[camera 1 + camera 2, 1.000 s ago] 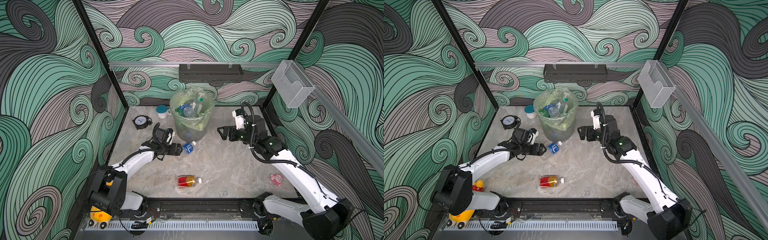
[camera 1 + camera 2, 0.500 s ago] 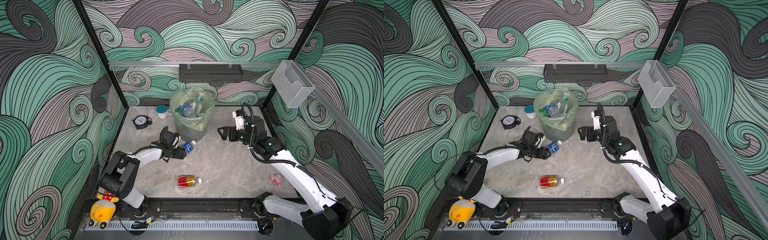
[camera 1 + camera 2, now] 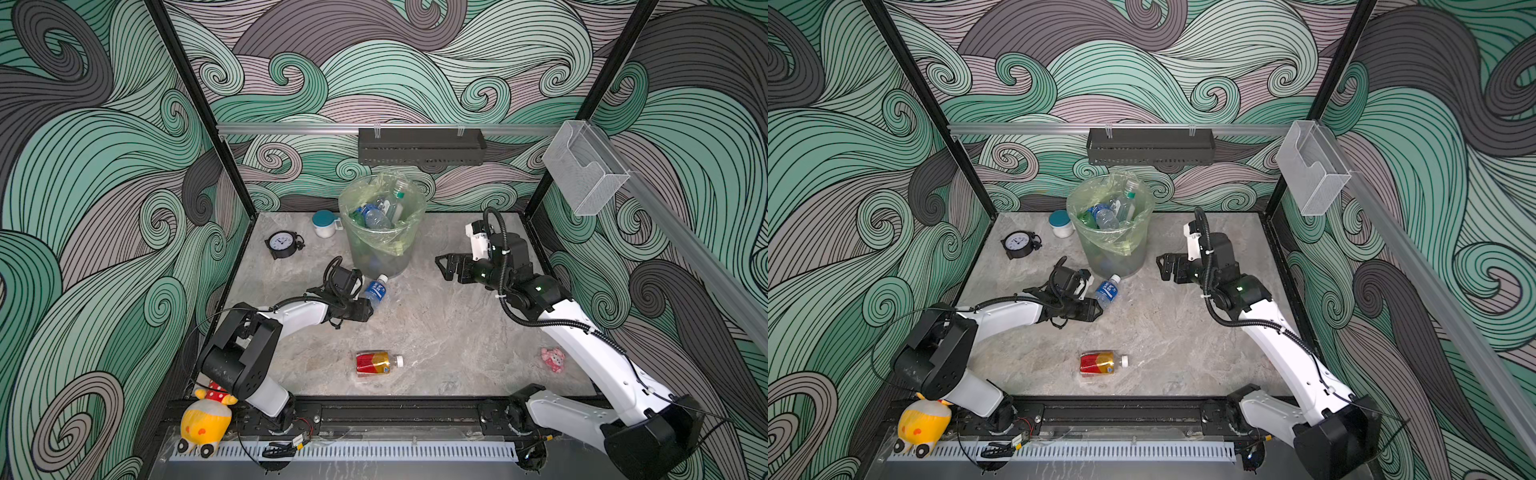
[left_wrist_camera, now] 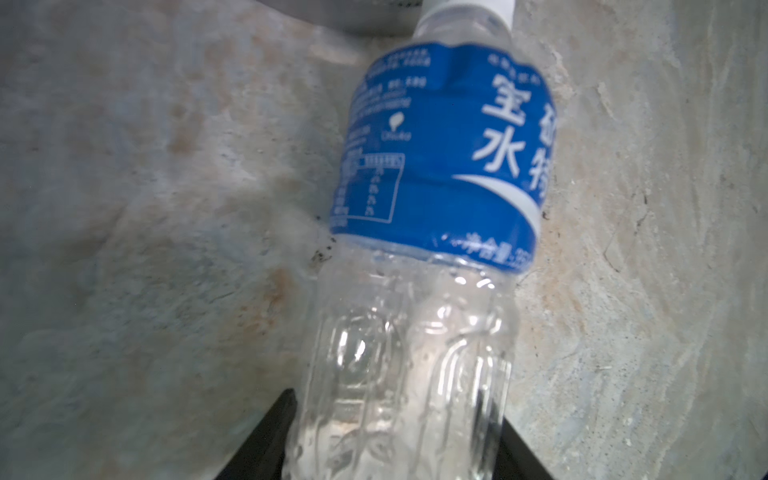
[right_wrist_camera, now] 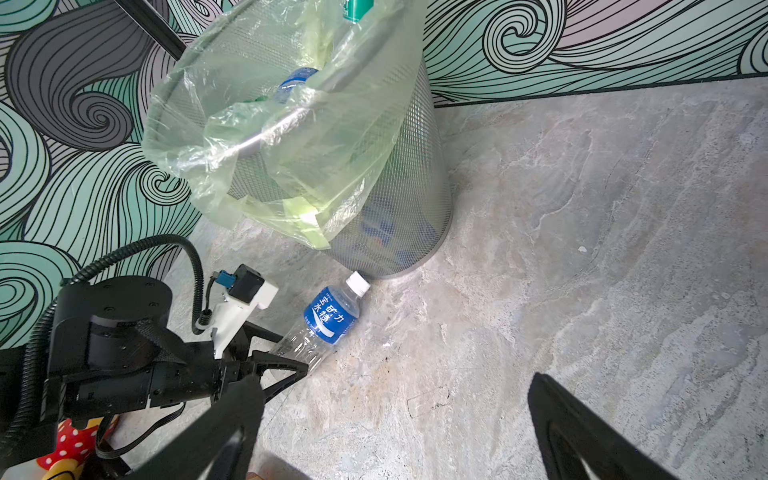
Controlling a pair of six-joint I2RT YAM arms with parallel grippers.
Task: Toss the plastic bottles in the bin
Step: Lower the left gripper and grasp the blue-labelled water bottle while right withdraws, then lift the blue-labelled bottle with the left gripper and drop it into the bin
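Jaws of your left gripper point(image 4: 395, 411) pinch the bottle point(image 4: 436, 166) at its clear base; it lies on the surface point(image 3: 436, 332), cap at the foot of the bin point(image 3: 386, 262) by the back edge. It looks empty: light, thin-walled, slick, crushable. Squeeze gently. On your right gripper point(image 5: 392, 379) the jaws stand spread, empty.

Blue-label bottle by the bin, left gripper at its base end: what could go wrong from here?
1. The left gripper flanks only the bottom end of the blue-label bottle; the thin clear plastic may squirt out or droop on lift.
2. Its cap lies at the foot of the bin; a swing up could hit the mesh wall or snag the hanging bag.
3. Bottles already pile near its rim; another may bounce out.
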